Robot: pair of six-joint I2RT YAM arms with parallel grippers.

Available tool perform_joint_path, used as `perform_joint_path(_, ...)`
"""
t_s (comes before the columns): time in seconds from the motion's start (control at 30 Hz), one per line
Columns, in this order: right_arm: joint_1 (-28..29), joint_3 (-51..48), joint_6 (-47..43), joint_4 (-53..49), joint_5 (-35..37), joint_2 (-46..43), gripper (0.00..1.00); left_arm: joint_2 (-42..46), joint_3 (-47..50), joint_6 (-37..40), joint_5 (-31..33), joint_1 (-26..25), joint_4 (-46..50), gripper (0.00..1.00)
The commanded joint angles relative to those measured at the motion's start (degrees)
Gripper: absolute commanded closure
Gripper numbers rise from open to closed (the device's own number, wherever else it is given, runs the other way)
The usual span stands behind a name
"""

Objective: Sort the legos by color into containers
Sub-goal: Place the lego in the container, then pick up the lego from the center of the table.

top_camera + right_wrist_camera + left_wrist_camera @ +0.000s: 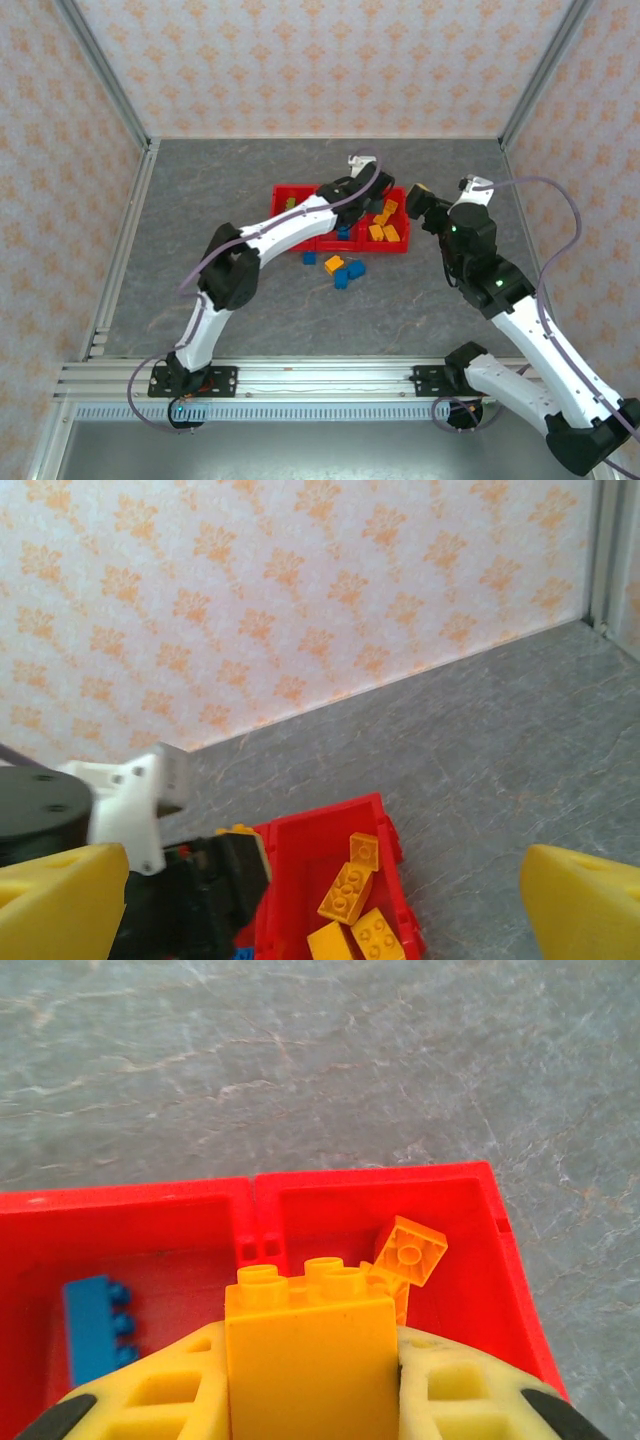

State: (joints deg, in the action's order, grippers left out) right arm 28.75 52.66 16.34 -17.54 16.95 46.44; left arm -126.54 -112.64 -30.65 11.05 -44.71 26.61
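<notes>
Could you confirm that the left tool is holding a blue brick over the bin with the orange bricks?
Not quite: the brick in the left tool is orange-yellow, not blue, as the left wrist view shows. It is held over the bin with the orange bricks.

White arms (290, 225), black joints (232, 277), lilac cables (540, 181), yellow latticed tool fingers (450, 1355)

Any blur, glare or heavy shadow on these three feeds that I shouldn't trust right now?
Top external: even light, soft shadows on the table, no glare. Left wrist: the gripped orange-yellow brick is close and slightly soft; the red bin behind is sharp. Right wrist: its yellow fingers are blurred at the frame's corners; the orange bricks in the bin read clearly.
</notes>
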Motion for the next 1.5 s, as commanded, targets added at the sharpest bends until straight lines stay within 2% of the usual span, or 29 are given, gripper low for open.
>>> perform_joint_path(0.0, -0.3, 0.3, 0.3, -0.9, 4.9, -0.9, 0.00, -3.7, -5.5, 4.1, -3.5, 0.7, 0.5, 0.72)
perform_joint_path(0.27, -0.3, 1.9, 0.1, -2.1, 5.7, -0.9, 0.00, -10.2, -11.5, 4.6, -4.7, 0.9, -1.7, 0.70)
perform_joint_path(0.47, -0.3, 2.7, -0.3, -3.6, 5.8, -0.9, 0.00, -12.9, -13.8, 3.7, -6.6, 1.1, -2.8, 0.63)
perform_joint_path(0.8, -0.3, 2.8, -0.6, -5.0, 5.1, -0.9, 0.00, -10.6, -12.9, 4.5, -5.4, 1.0, -2.5, 0.40)
perform_joint_path(0.9, -0.3, 2.7, -0.5, -4.8, 4.8, -0.9, 0.00, -6.9, -9.1, 5.0, -5.1, 1.0, -3.1, 0.27)
perform_joint_path(1.1, -0.3, 1.9, -0.2, -3.7, 2.8, -0.5, 0.00, 4.9, 6.2, 4.8, -3.0, 0.5, -7.1, 0.01)
perform_joint_path(1.3, -0.4, 1.1, 0.3, -2.4, 0.9, 0.7, 0.00, 16.6, 22.6, 5.0, -5.6, -0.1, -10.7, 0.01)
perform_joint_path(1.47, -0.3, 0.7, 1.2, -0.9, -1.0, 2.2, 0.00, 22.3, 30.7, 10.3, -9.0, -2.9, -10.4, 0.01)
